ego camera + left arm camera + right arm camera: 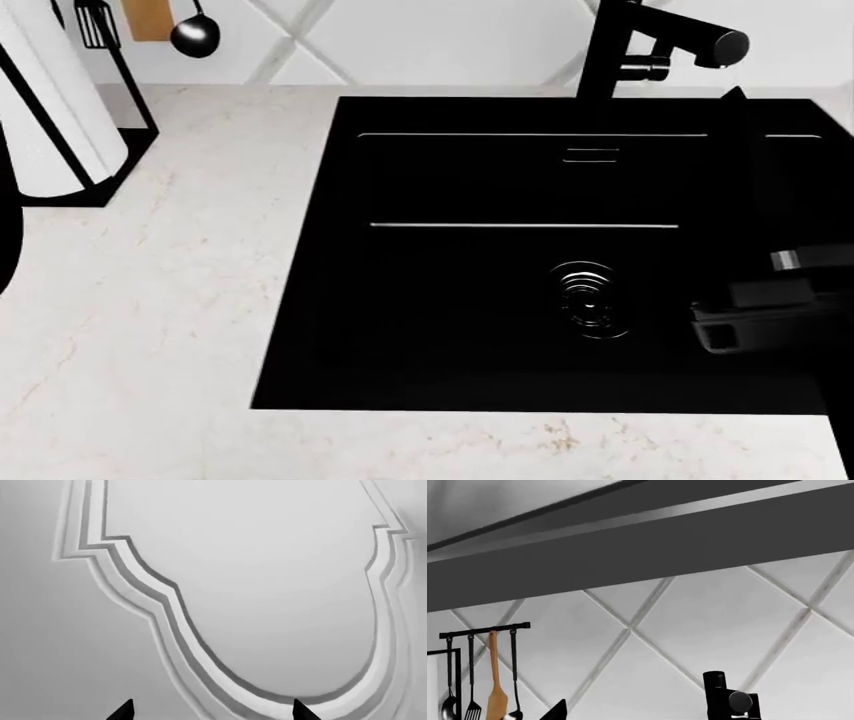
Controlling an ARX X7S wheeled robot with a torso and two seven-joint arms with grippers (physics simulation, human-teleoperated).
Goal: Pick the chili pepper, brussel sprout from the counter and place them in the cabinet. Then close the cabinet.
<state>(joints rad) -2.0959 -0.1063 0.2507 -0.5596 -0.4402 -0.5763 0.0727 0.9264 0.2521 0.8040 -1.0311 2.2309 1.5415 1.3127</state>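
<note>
The black sink basin (534,260) takes up most of the head view, sunk into the white marble-look counter (147,330), which wraps around its near and left sides. A round drain (589,300) sits in the basin floor, toward the right of its middle. The black faucet (654,45) rises behind the basin's far edge, its spout reaching rightward. Well to the left of the sink, at the counter's far corner, stands a white paper towel roll (54,100) in a black holder, and beside it a dark ladle (195,35) hangs against the diamond-tiled wall.

Neither the chili pepper nor the brussel sprout shows in any of the three views, so I cannot say where they lie.

A dark piece of the right arm (754,300) hangs over the sink's right side. The right wrist view looks up past the faucet top (727,697) to the tiled backsplash (714,620) and the dark underside of the cabinet (647,535) above it; left of the faucet, a rail (484,629) carries hanging utensils, a wooden spatula (496,690) among them. Only one dark fingertip (555,711) of the right gripper shows, so I cannot tell how its jaws stand.

The left wrist view faces a pale cabinet door (253,580) with a curved, stepped moulding. The left gripper (212,711) has both fingertips (123,711) showing at the frame's edge, spread wide apart with nothing between them.
</note>
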